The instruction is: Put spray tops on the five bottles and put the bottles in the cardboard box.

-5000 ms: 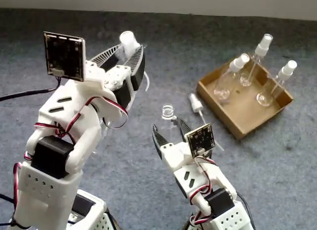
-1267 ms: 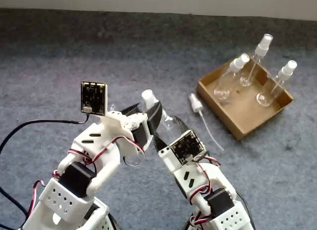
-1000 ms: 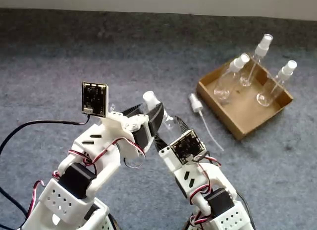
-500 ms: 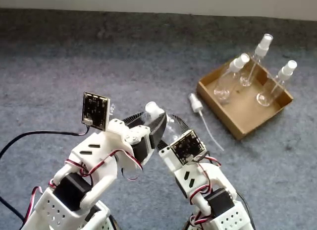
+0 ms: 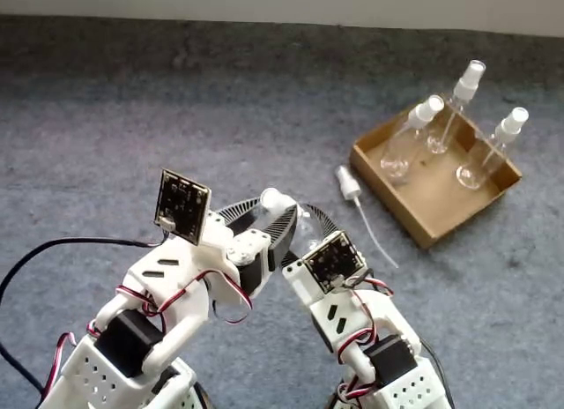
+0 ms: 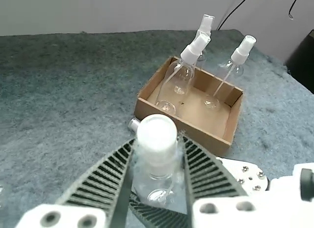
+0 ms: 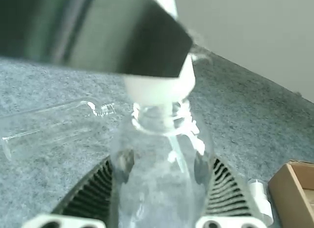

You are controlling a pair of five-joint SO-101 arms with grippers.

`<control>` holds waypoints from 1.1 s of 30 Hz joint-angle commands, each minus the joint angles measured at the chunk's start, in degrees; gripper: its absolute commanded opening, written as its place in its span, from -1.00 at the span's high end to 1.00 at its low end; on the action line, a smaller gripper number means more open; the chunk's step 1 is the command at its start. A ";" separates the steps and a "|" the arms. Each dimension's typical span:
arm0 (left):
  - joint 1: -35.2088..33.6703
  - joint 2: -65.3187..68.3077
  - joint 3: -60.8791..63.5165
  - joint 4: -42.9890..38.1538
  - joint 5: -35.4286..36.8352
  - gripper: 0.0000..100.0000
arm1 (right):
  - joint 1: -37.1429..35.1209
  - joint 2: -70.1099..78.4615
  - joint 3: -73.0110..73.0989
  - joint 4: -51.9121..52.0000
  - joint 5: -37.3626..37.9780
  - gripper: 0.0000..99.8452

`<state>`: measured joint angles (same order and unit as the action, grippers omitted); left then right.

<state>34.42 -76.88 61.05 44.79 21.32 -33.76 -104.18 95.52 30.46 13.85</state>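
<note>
The spray top [image 5: 271,198], plain white, is clenched in the left jaws in the high view. It sits right over the neck of the clear bottle [image 5: 304,222], which the right jaws grasp near the middle of the counter [image 5: 132,92]. Toward the counter's right edge we see the cardboard box [image 5: 432,197] holding three capped bottles [image 5: 401,145]. A loose spray top [image 5: 351,187] lies just beside it.

In the left wrist view, the spray top [image 6: 156,137] is pinched between the ribbed left jaws, with the bottle [image 6: 152,188] directly beneath. The box [image 6: 152,107] and its capped bottles [image 6: 176,80] lie beyond.

In the right wrist view, the bottle [image 7: 162,188] stands upright between the right jaws, which press on both its sides. The spray top [image 7: 159,88] rests on its neck; we cannot tell whether it is screwed on. An uncapped bottle [image 7: 54,127] lies on its side behind.
</note>
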 commanded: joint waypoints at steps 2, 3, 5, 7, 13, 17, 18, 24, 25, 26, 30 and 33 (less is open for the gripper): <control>1.89 0.04 -0.75 0.18 -3.87 0.99 | 0.13 -1.27 6.20 1.54 0.70 0.80; 1.89 0.04 -0.75 0.18 -3.87 0.99 | 0.13 -1.27 6.20 1.54 0.70 0.80; 1.89 0.04 -0.75 0.18 -4.66 0.99 | 0.13 -1.27 6.20 1.54 0.70 0.80; 1.89 0.04 -0.75 0.18 -5.45 0.99 | 0.13 -1.27 6.20 1.54 0.70 0.80; 1.89 0.04 -0.57 0.35 -8.53 0.99 | 0.22 -1.27 6.20 1.54 0.70 0.80; 1.89 0.04 -0.31 0.44 -9.85 0.99 | 0.22 -1.27 6.20 1.54 0.70 0.80; 1.89 0.04 -0.31 0.44 -9.85 0.99 | 0.22 -1.27 6.20 1.54 0.70 0.80; 1.89 0.04 -0.31 0.44 -9.93 0.99 | 0.22 -1.27 6.20 1.54 0.70 0.80; 1.89 0.04 -0.31 0.44 -10.02 0.99 | 0.22 -1.27 6.20 1.54 0.70 0.80; 1.89 0.04 -0.31 0.44 -10.73 0.99 | 0.22 -1.27 6.20 1.54 0.70 0.80; 1.89 0.04 -0.13 0.53 -16.88 0.99 | 0.22 -1.27 6.20 1.54 0.70 0.80; 1.89 -0.13 0.92 0.26 -17.49 0.99 | 0.22 -1.27 6.20 1.54 0.70 0.80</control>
<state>35.12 -76.88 61.14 44.88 5.58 -33.76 -104.18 95.52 31.96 13.85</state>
